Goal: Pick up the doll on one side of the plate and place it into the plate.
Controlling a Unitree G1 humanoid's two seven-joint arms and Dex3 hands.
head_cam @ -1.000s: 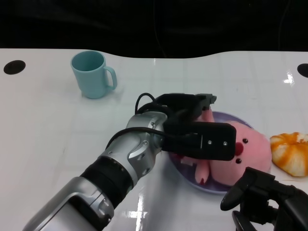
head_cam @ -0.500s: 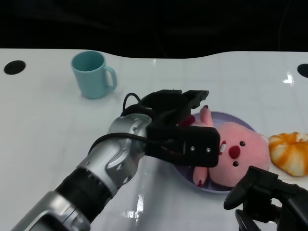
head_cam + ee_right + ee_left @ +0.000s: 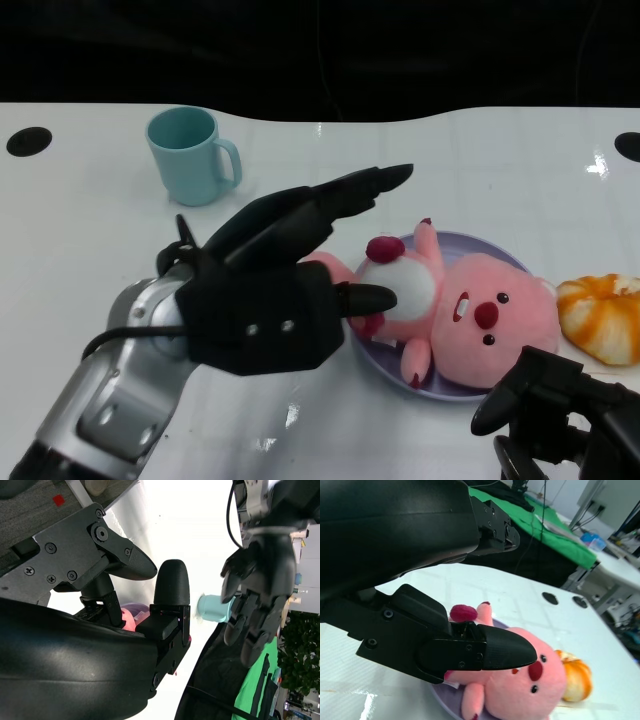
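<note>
One doll [image 3: 455,318], pink plush, lies on the plate [image 3: 455,243]. Left hand [image 3: 270,290] hovers beside the plate, fingers spread, holding nothing. Right hand [image 3: 560,415]: finger state unclear. Doll looks soft, light, compressible; torso is likely the best grip.

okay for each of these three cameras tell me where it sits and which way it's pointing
Head view: up on the robot, looking down at the table; left hand and right hand show.
Left wrist view: behind the left hand, facing the pink doll in the plate.
Right wrist view: behind the right hand, facing the left hand.
All three show the doll.
</note>
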